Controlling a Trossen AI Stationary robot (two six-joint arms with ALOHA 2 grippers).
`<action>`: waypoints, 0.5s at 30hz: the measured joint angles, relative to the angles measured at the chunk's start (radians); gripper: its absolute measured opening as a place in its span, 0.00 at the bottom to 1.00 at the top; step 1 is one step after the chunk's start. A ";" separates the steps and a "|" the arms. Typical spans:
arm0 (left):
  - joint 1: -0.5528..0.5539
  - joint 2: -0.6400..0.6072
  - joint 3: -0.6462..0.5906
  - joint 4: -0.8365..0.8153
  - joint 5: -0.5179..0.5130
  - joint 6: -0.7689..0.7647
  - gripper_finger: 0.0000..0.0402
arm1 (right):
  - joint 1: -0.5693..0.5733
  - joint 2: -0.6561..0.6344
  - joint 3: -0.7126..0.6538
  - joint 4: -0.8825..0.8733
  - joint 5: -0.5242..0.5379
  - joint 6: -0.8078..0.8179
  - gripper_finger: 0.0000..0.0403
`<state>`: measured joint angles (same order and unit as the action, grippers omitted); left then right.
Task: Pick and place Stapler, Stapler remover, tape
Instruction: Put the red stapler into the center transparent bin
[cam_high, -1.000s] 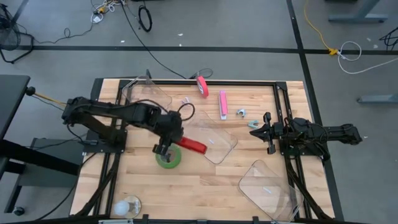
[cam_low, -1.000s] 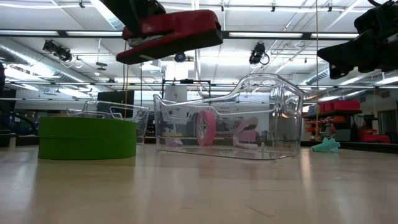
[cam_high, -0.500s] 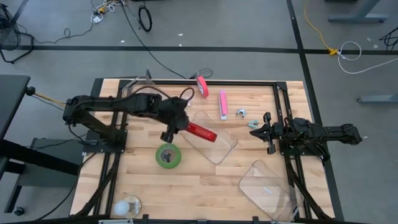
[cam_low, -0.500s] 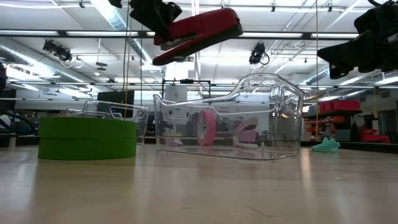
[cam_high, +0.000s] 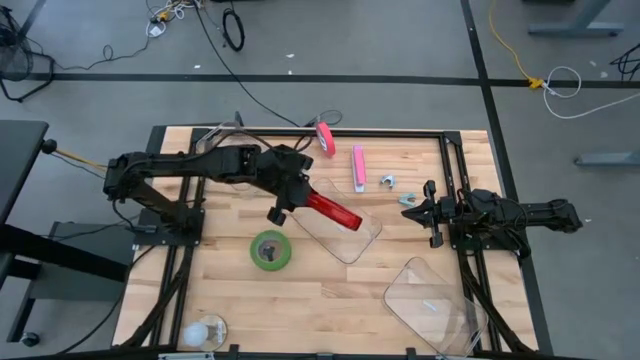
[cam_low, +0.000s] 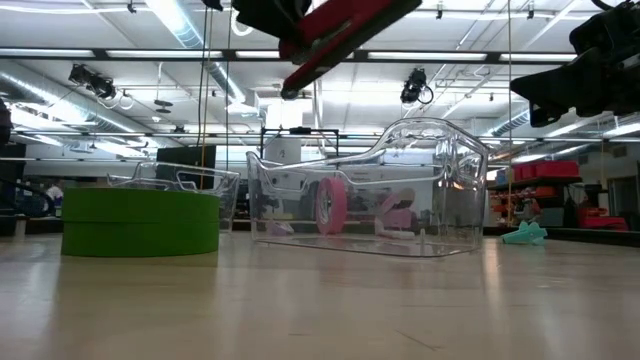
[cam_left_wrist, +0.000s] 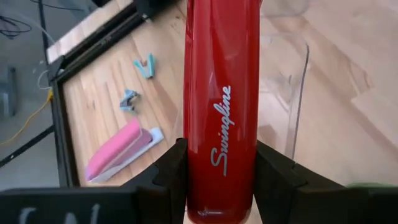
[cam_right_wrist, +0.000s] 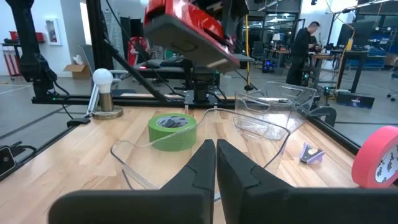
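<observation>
My left gripper (cam_high: 297, 201) is shut on a red stapler (cam_high: 332, 211), held in the air over the clear container (cam_high: 345, 236) at the table's middle; the stapler also shows in the low view (cam_low: 340, 30). A green tape roll (cam_high: 270, 250) lies flat on the table near it. A pink tape roll (cam_high: 325, 137) stands on edge at the far edge. A pink stapler (cam_high: 358, 167) and two staple removers (cam_high: 388, 181) (cam_high: 408, 199) lie far right of centre. My right gripper (cam_high: 432, 213) waits shut at the right. My left gripper pinches the red stapler's two long sides (cam_left_wrist: 219, 163) between its two fingers (cam_left_wrist: 166, 175), near the stapler's rear end. The fingers lie across the stapler. The stapler is lifted clear, its free end pointing toward the table's right and tilted up.
A second clear container (cam_high: 235, 150) stands at the far left and a third (cam_high: 430, 300) at the near right. A small lamp (cam_high: 205, 332) stands at the near left corner. Black frame rails (cam_high: 450, 170) run along the table's far and right sides.
My left gripper has gone up and toward the table's far right with the red stapler, from above the green tape roll to above the middle clear container. The stapler has tipped, its free end now higher than its held end.
</observation>
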<state>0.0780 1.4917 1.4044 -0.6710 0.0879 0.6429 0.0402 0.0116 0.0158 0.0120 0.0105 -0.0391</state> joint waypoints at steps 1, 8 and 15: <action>0.000 0.012 0.000 -0.001 0.009 0.010 0.35 | 0.000 0.000 0.000 0.000 0.000 0.000 0.04; 0.007 0.111 0.000 0.041 0.024 0.052 0.35 | 0.000 0.000 0.000 0.000 0.000 0.000 0.04; 0.033 0.200 0.000 0.041 0.016 0.168 0.35 | 0.000 0.000 0.000 0.000 0.000 0.000 0.04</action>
<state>0.1112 1.6913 1.4044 -0.6296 0.1040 0.8104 0.0402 0.0116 0.0155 0.0120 0.0105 -0.0391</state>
